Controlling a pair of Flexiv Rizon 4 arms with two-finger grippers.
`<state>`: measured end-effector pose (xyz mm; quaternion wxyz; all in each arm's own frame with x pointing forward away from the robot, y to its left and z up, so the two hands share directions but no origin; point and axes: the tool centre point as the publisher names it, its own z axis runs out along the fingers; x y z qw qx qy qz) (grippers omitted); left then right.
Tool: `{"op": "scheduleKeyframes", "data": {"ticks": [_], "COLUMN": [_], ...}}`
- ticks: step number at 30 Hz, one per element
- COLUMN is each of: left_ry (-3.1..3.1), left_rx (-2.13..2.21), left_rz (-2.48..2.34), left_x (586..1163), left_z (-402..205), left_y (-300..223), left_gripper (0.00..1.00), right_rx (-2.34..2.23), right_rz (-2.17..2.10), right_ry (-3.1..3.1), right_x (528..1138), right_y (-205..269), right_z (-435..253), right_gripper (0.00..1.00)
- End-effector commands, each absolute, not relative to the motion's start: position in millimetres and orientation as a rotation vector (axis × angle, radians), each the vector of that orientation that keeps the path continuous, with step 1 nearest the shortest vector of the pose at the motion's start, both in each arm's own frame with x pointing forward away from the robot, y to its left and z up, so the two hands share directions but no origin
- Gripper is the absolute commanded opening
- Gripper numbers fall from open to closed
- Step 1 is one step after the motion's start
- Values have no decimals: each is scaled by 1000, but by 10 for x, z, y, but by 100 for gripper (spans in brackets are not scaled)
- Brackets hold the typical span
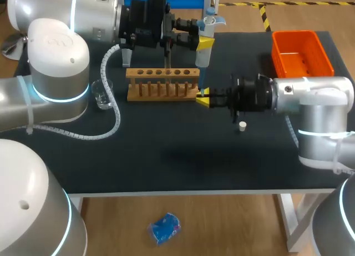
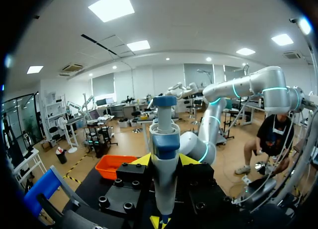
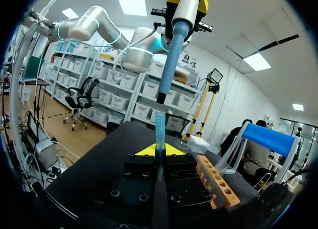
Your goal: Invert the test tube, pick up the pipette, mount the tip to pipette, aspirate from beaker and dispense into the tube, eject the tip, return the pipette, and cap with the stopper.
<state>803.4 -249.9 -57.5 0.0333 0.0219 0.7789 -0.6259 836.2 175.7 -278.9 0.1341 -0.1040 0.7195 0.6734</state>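
Right now I'm on the mounting step: left tool (image 1: 204, 43) pinches the pipette (image 2: 164, 154) upright, right tool (image 1: 203, 98) pinches the tip (image 3: 159, 129) just under its nozzle beside the rack (image 1: 162, 74); next needs a straight, aligned downward press.

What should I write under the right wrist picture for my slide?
Right gripper holds a blue tip upright, with the pipette lined up right above it.

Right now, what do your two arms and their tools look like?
Both the left arm and right arm are rounded silver-white shells with glowing cyan rings at the joints. A white spiral-wrapped cable runs along the left one. The left tool and right tool are black blocks with yellow-tipped fingers.
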Motion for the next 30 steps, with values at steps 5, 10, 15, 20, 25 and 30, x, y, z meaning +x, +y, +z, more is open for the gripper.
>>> {"op": "scheduleKeyframes", "data": {"ticks": [5,10,15,20,25,30], "left_ry": [2397,2397,2397,2397,2397,2397], "left_rx": [67,67,67,67,67,67], "left_rz": [-1924,-1924,-1924,-1924,-1924,-1924], "left_x": [8032,8032,8032,8032,8032,8032], "left_z": [-574,-574,-574,-574,-574,-574], "left_y": [-2494,-2494,-2494,-2494,-2494,-2494], "left_gripper": [0,0,0,0,0,0], "right_rx": [-300,-299,-301,-303,-304,-297], "right_rz": [1947,1945,1947,1955,1963,1971], "right_ry": [2089,2092,2087,2076,2067,2060], "right_x": [8385,8401,8420,8416,8398,8381], "right_y": [1793,1819,1862,1879,1873,1849], "right_z": [-2780,-2777,-2758,-2733,-2714,-2710], "right_gripper": [0,0,0,0,0,0]}}
